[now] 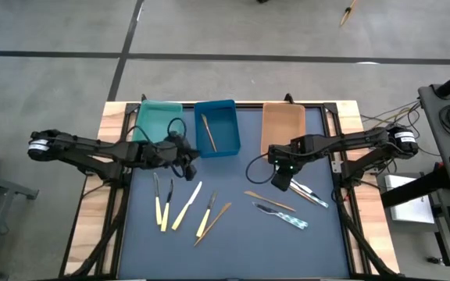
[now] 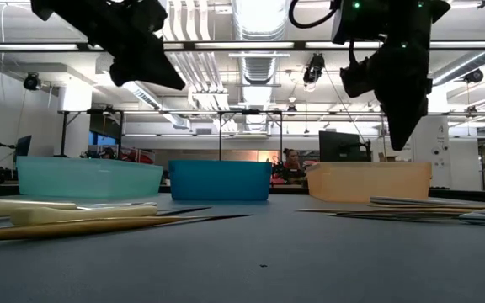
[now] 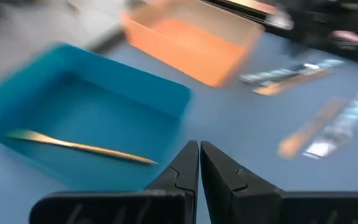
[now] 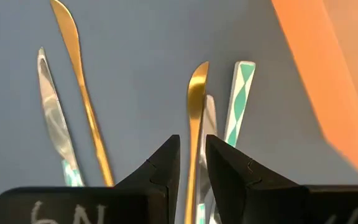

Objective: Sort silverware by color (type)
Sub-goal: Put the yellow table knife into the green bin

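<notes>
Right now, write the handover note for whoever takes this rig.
Left gripper: shut, empty, between the teal tray and the blue tray.
Right gripper: slightly open above the cutlery beside the orange tray, a gold piece between its fingers; grip unclear.
Done: one gold piece in the blue tray.
Left: cream-handled pieces, gold ones and blue-handled ones lie on the mat. No cutlery visible in the teal or orange trays.

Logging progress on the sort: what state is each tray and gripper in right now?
Teal tray: empty.
Blue tray: holds one gold utensil.
Orange tray: empty.
Left gripper: shut, holding nothing, beside the blue tray.
Right gripper: above the table, partly open, nothing clearly held.
</notes>
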